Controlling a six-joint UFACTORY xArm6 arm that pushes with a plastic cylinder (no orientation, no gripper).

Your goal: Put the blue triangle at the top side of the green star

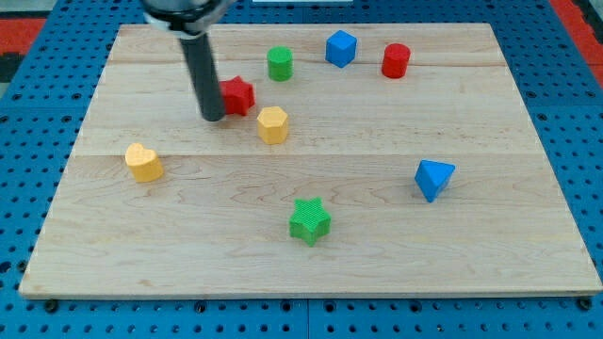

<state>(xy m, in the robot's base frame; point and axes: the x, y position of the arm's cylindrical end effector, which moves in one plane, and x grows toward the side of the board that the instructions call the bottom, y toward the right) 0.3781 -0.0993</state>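
Observation:
The blue triangle [433, 179] lies at the view's right, on the wooden board [377, 254]. The green star [309, 220] lies at the lower middle, to the left of and below the triangle. My tip [213, 117] is at the upper left, touching or just beside the left side of a red star-shaped block [238, 95]. The tip is far from both the blue triangle and the green star.
A yellow hexagonal block [273, 124] sits just right of and below the red star. A green cylinder [280, 64], a blue cube [340, 48] and a red cylinder [396, 60] line the top. A yellow heart [144, 162] is at the left.

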